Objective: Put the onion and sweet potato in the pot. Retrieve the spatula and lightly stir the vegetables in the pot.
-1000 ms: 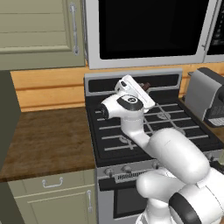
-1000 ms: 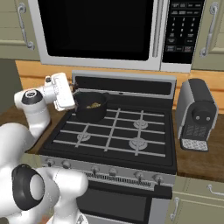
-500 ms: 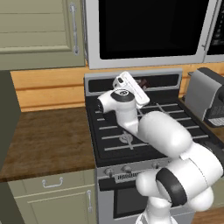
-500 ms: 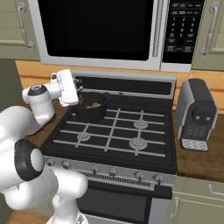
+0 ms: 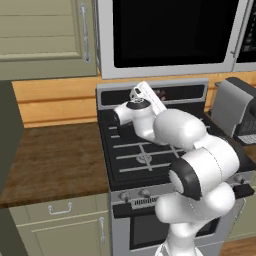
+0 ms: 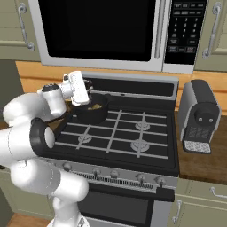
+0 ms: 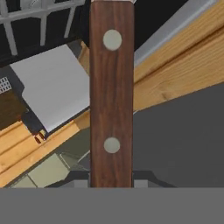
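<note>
- I see the stove [image 6: 133,133] with the pot [image 6: 92,111] on its back-left burner; it looks heavy and rigid, so I judge it will stay put under light stirring.
- Yellowish-tan vegetables [image 6: 94,106] lie inside the pot; I cannot tell onion from sweet potato at this size.
- The gripper [image 6: 88,91] hangs just above the pot's rim, clamped shut on the spatula [image 7: 111,94].
- The hand view shows the reddish-brown riveted handle running straight up from between the fingers: stiff, light, smooth wood. I judge this handle grip sound, though a hard push could twist it.
</note>
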Robot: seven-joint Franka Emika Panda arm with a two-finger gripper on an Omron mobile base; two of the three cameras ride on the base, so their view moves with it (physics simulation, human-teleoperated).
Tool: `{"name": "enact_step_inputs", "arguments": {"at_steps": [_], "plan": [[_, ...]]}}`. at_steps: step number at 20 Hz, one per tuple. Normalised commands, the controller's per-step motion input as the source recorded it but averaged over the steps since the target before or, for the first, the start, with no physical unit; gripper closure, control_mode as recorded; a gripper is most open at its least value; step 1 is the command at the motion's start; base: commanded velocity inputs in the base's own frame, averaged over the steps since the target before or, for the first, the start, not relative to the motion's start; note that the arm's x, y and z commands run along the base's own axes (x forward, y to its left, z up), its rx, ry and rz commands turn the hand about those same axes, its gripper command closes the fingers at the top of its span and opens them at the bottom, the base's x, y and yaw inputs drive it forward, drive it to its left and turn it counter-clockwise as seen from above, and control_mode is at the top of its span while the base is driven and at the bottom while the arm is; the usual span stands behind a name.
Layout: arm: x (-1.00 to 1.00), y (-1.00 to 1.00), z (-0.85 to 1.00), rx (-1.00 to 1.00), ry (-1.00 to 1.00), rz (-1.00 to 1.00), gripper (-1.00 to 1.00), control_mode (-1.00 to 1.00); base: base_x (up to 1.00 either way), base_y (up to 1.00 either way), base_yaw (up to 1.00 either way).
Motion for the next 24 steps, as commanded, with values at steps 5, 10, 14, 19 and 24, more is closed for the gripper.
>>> {"name": "enact_step_inputs", "arguments": {"at_steps": [5, 10, 14, 19, 24], "plan": [[0.49, -0.10, -0.37, 0.00, 0.00, 0.03, 1.00, -1.00, 0.00, 0.00, 0.00], [0.26, -0.08, -0.26, -0.06, 0.00, 0.10, 1.00, -1.00, 0.00, 0.00, 0.00], [0.14, 0.00, -0.29, -0.08, 0.01, 0.16, 1.00, -1.00, 0.00, 0.00, 0.00], [0.03, 0.00, -0.43, -0.03, 0.09, 0.16, 1.00, -1.00, 0.00, 0.00, 0.00], [0.00, 0.00, -0.15, 0.00, 0.14, 0.13, 1.00, -1.00, 0.00, 0.00, 0.00]]}}
